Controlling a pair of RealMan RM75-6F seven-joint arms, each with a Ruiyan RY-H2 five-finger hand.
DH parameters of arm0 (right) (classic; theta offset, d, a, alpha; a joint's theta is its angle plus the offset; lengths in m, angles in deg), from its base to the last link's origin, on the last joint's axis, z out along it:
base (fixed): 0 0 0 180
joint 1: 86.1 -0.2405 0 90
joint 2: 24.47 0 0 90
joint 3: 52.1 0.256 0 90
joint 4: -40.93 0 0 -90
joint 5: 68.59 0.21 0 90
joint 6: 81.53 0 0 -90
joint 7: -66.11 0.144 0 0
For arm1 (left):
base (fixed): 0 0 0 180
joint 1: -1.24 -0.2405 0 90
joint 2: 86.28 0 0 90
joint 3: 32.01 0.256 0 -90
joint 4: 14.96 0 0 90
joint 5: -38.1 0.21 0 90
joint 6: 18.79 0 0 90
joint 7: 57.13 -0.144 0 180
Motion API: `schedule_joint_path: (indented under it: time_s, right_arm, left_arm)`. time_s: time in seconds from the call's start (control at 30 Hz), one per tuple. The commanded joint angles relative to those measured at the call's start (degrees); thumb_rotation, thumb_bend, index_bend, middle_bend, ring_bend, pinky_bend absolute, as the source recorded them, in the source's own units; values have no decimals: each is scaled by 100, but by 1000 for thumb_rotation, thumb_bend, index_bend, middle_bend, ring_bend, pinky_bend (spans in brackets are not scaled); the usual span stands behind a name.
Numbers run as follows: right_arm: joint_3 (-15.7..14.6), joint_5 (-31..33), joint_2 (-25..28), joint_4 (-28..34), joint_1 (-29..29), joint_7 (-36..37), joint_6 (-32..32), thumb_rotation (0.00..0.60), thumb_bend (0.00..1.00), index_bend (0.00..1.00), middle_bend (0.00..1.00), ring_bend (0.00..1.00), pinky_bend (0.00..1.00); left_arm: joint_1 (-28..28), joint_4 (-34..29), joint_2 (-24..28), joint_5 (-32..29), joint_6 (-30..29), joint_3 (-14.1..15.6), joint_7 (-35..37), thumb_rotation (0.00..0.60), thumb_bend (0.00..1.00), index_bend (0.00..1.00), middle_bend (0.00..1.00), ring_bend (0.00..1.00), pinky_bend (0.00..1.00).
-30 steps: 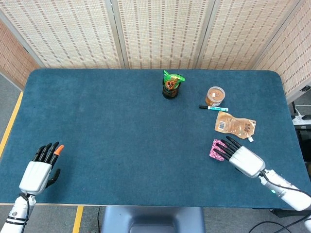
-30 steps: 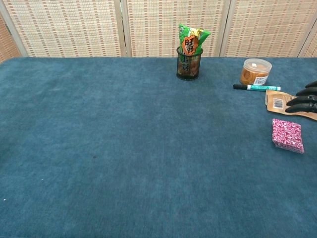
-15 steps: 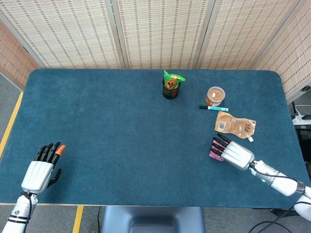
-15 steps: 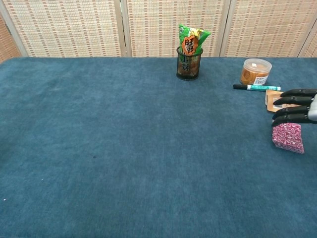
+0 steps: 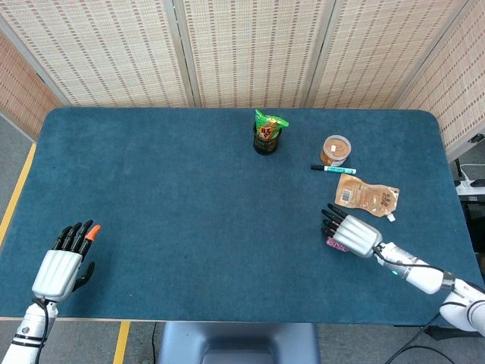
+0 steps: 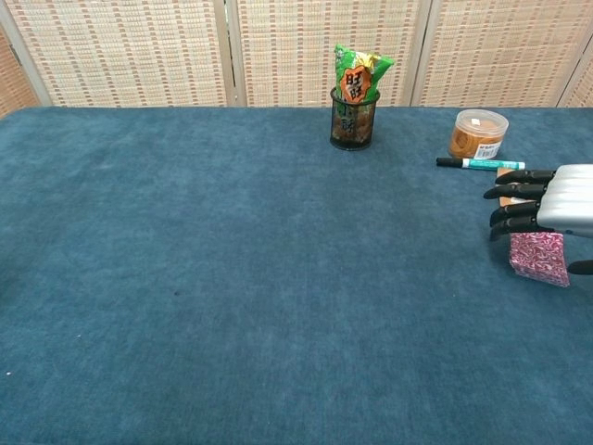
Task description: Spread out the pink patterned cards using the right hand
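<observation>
A stack of pink patterned cards (image 6: 539,260) lies on the blue table near its right front; in the head view only a pink sliver of the cards (image 5: 334,244) shows beneath my hand. My right hand (image 5: 351,233) hovers flat over the stack, fingers stretched out and apart, pointing left past the cards; in the chest view the right hand (image 6: 547,205) sits above the stack's far edge. I cannot tell whether it touches the cards. My left hand (image 5: 62,267) rests open at the table's left front corner, holding nothing.
A brown pouch (image 5: 367,196) lies just behind the cards. Further back are a teal marker (image 5: 329,168), a round jar (image 5: 335,150) and a mesh cup holding a green snack bag (image 5: 266,133). The table edge (image 5: 227,320) runs close in front.
My right hand has slid left across the cards, now covering most of the stack. The cards and the left hand have stayed put.
</observation>
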Motion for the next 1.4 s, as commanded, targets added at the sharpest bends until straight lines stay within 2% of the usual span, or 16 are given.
schedule_joint_path:
  time_s: [0.03, 0.63, 0.8, 1.03, 1.4]
  right_arm:
    - [-14, 49, -58, -76, -8, -15, -24, 600, 147, 253, 211, 0, 34]
    - [-138, 307, -229, -265, -73, -120, 54, 600, 147, 273, 237, 18, 49]
    - [-156, 352, -254, -289, -78, -133, 21, 600, 147, 294, 291, 56, 53]
    - [-195, 390, -279, -351, -70, -169, -32, 600, 149, 375, 354, 123, 86]
    - [-231, 423, -330, -425, -73, -89, -180, 600, 149, 452, 401, 146, 91]
  left_arm:
    - [1, -3, 1, 10, 4, 14, -6, 600, 448, 0, 0, 22, 110]
    - [33, 9, -36, -44, 86, 27, -77, 600, 450, 0, 0, 30, 112]
    - [38, 38, -69, -47, 92, 30, -86, 600, 451, 0, 1, 31, 112]
    - [45, 51, -115, -54, 112, 42, -133, 600, 450, 0, 3, 31, 112]
    - [61, -34, 12, -38, 111, 41, -80, 600, 453, 0, 3, 31, 113]
